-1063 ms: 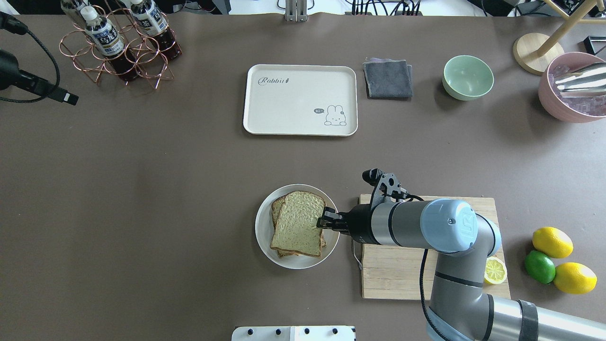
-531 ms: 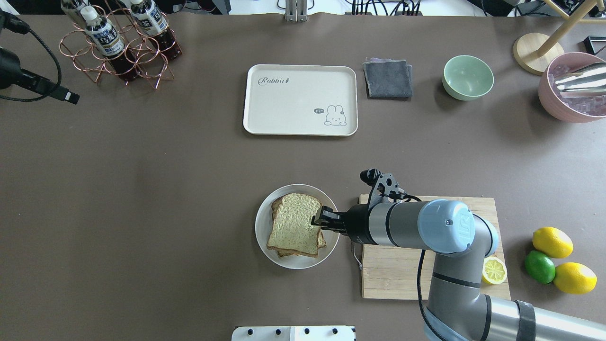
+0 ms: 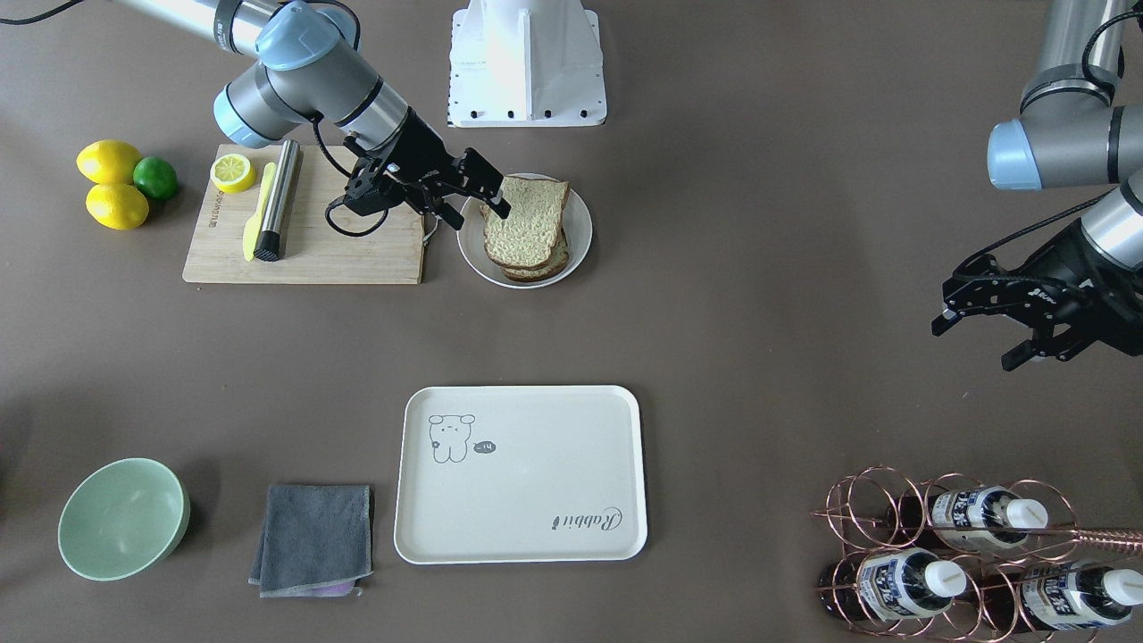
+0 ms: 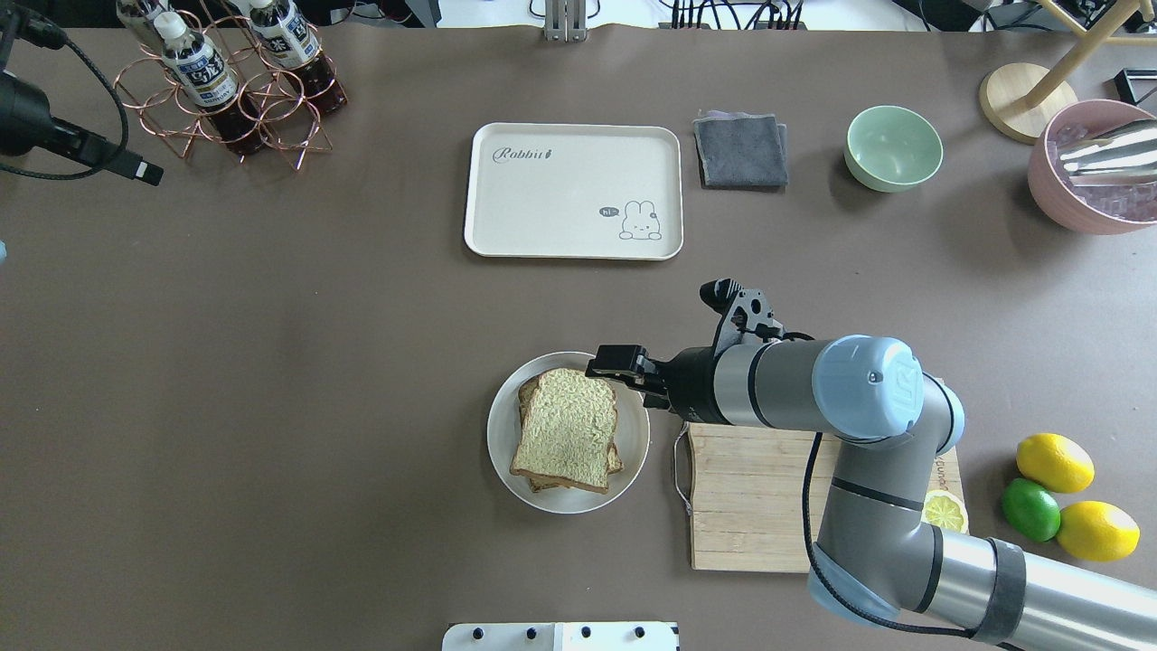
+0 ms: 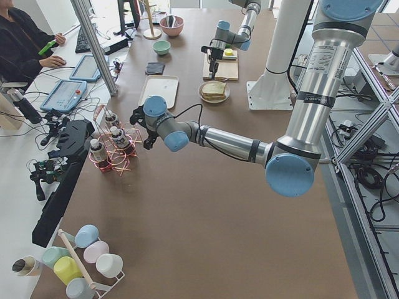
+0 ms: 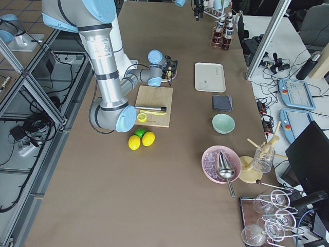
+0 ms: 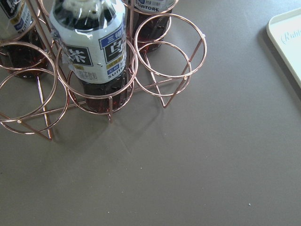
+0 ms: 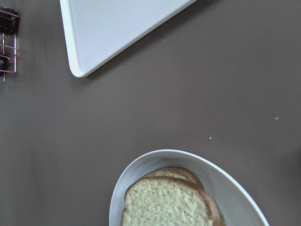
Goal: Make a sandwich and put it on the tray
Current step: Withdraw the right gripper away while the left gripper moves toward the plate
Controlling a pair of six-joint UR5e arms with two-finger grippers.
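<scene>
We show the sandwich (image 4: 565, 438) as two slices of tan, brown-crusted bread stacked flat, the upper slice slightly askew on the lower, resting on the white round plate (image 4: 503, 425) near the robot's edge of the table. The cream tray (image 4: 560, 208), printed with a small animal drawing and the word "Rabbit", lies well apart from the plate, farther across the table. The right gripper (image 4: 601, 363) hovers over the plate's far right rim, just beside the upper slice's corner; in the front-facing view we see its fingers spread apart with nothing between them. Its arm reaches in over the wooden cutting board (image 4: 750, 506), which sits just beside the plate and carries a lemon half (image 3: 232, 171), a yellow tool and a metal cylinder (image 3: 277, 201). The left gripper (image 3: 973, 346) hangs at the table's far left side, near the copper wire rack (image 4: 226, 99) of bottles, its fingers likewise parted and empty. We also note a folded grey cloth (image 4: 741, 151) beside the tray and a pale green bowl (image 4: 893, 147) beyond the cloth.
</scene>
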